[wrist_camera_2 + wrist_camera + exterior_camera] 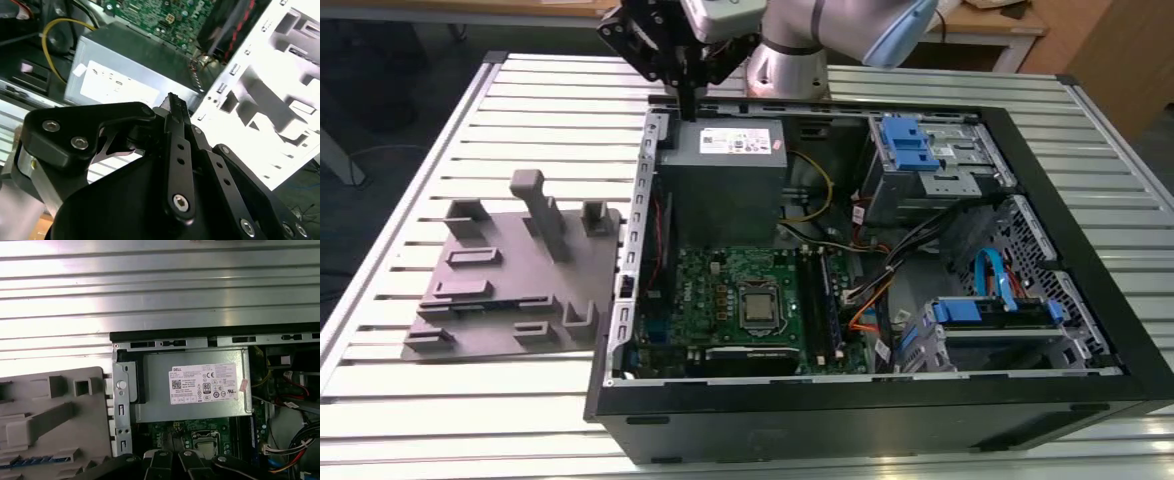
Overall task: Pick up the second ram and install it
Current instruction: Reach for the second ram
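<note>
Slots (822, 300) nearest us, long and dark beside the square silver processor (758, 305) on the green motherboard (714, 285), too murky to call what is seated there. Over on the exterior view's left, on the slatted metal surface (400, 410), sits the grey plastic fixture plate (520, 320) with its upright posts. In the first wrist view that plate carries the second ram (35, 460), as I read it: a long narrow stick with a bluish row of chips, resting in a holder. So, my call, pickup and install are both left to do. Farther back, the black pincer (683, 100) hangs above the far corner of the open black computer case (854, 400), next to the grey boxy power supply (727, 185), fingers drawn together, nothing visible between them, well apart from the ram
</note>
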You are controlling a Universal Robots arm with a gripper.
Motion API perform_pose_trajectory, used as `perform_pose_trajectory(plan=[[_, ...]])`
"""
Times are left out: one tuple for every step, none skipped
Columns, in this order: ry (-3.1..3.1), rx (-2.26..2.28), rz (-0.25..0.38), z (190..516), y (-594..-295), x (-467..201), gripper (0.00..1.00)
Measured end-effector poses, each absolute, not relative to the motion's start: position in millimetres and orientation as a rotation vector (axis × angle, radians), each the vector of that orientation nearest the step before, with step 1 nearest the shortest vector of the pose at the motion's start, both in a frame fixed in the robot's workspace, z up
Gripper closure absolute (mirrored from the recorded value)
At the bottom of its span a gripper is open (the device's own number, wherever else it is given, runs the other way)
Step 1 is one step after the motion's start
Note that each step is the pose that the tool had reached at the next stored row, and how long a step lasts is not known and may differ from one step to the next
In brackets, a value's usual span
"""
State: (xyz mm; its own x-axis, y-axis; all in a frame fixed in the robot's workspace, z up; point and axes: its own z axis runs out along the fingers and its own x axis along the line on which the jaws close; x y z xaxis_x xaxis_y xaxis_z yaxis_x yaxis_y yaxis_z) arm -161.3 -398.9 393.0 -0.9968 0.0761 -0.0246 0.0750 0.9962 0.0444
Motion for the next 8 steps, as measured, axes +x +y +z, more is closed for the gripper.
perform_pose_trajectory(plan=[[3.112,0.118,0.068,393.0,-399.0,-165.0,0.89],[3.112,0.118,0.068,392.9,-398.9,-167.8,0.89],[3.112,0.118,0.068,392.9,-398.9,-170.1,0.89],[3.112,0.118,0.068,392.8,-399.0,-172.1,0.89],[3.112,0.118,0.068,392.8,-398.9,-173.9,0.89],[3.112,0.118,0.068,392.8,-398.9,-175.7,0.89],[3.112,0.118,0.068,392.7,-398.9,-177.1,0.89],[3.112,0.118,0.068,392.5,-398.9,-178.5,0.89]])
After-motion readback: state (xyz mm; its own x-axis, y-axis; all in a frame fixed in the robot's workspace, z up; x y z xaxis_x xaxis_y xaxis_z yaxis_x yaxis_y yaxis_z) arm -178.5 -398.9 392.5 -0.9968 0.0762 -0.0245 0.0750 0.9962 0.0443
